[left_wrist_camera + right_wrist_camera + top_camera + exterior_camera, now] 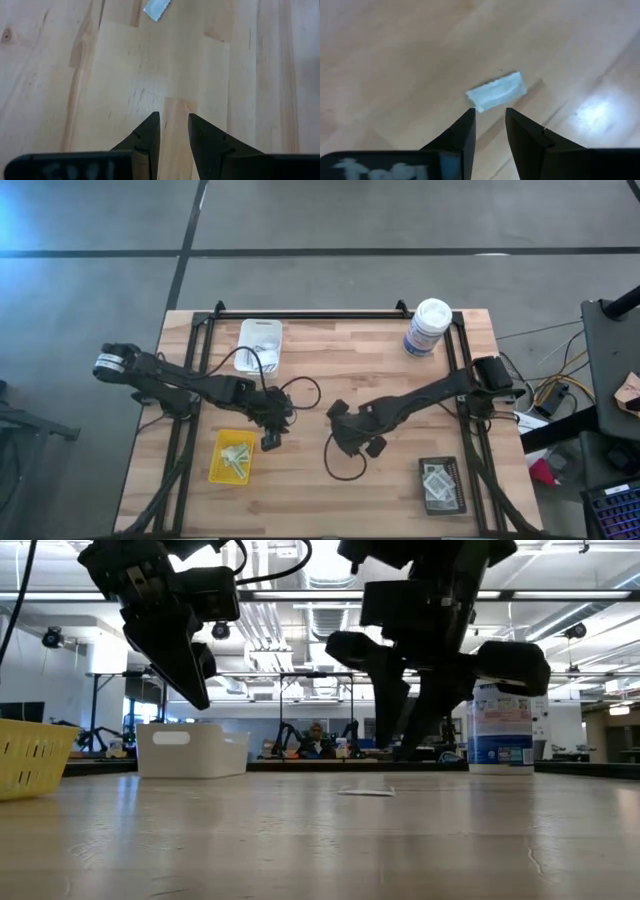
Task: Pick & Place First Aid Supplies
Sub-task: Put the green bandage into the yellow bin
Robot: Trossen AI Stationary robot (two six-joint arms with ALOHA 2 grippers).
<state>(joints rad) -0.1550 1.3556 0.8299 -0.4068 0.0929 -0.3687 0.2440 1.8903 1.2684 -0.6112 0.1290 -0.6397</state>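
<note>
A small pale flat packet (496,91) lies on the bare wooden table (340,370), well apart from the black tray (442,485). Our right hand (489,119) hovers just above it, fingers slightly spread, empty. We risk sliding the thin packet instead of pinching it. The left hand (174,124) waits nearby, slightly spread.

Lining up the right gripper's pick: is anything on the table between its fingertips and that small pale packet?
No. In the right wrist view only bare wood separates the right gripper, fingers apart and empty, from the small pale packet, which lies flat just past its tips.
</note>
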